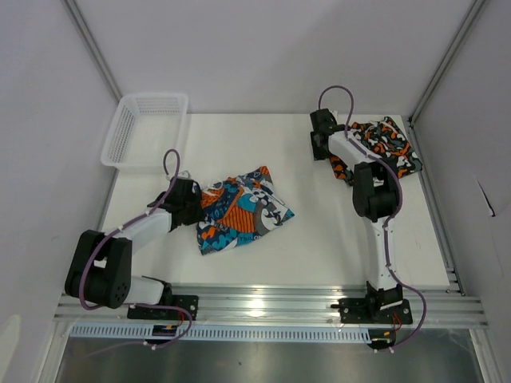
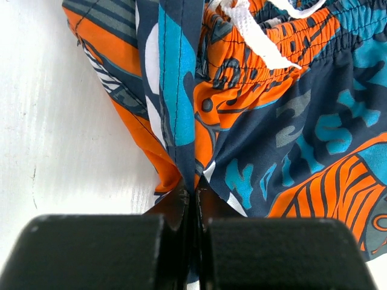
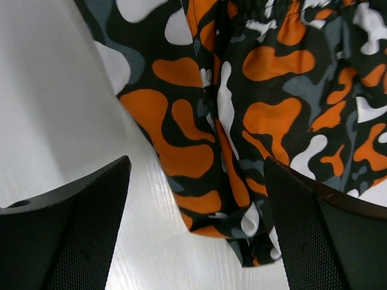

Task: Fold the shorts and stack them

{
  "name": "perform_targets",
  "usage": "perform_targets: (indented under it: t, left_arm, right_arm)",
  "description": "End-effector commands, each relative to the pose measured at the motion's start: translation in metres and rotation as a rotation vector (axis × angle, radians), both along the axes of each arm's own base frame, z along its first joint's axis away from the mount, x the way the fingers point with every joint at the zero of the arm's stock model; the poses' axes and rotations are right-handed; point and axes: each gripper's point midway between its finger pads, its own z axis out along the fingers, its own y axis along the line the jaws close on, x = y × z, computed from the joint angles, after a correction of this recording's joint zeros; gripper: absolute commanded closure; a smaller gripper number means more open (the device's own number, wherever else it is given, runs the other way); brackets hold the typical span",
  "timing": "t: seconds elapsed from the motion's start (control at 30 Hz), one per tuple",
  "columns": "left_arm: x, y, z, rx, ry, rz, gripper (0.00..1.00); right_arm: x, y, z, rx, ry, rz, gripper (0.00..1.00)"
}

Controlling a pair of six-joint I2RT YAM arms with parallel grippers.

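Your left gripper (image 2: 193, 196) clamps shut on an edge of the blue-teal, orange and white cartoon-print fabric shorts (image 1: 243, 209) lying mid-way across the white counter (image 1: 319, 239), likely to drag a fold. Your right gripper (image 3: 196, 166) gapes wide and empty over the orange, black, grey and white camouflage fabric shorts (image 1: 390, 145) at the far right.

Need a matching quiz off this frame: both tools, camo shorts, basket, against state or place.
1. left tool
2. right tool
3. camouflage shorts
4. basket

A. far right of the table
B. shut on the cartoon shorts
C. far left corner
D. open, above camouflage fabric

Pairs: 1-B, 2-D, 3-A, 4-C
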Motion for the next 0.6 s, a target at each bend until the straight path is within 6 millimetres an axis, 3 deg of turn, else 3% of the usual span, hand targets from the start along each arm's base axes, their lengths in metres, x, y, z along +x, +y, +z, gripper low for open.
perform_targets:
  t: [0.0,0.2,0.37,0.57]
  left_arm:
    - [0.006,0.003,0.006,0.018,-0.048,-0.014,1.0]
    - [0.006,0.001,0.003,0.015,-0.041,-0.021,1.0]
    - [0.007,0.002,0.004,0.017,-0.045,-0.019,1.0]
    - [0.006,0.004,0.004,0.027,-0.041,-0.011,1.0]
  right_arm:
    - [0.009,-0.016,0.005,-0.03,0.018,0.003,0.09]
    - [0.015,-0.025,-0.014,0.018,0.06,0.01,0.14]
    - [0.011,-0.015,-0.028,0.152,0.102,0.072,0.52]
    - [-0.004,-0.006,-0.037,0.211,0.147,0.108,0.71]
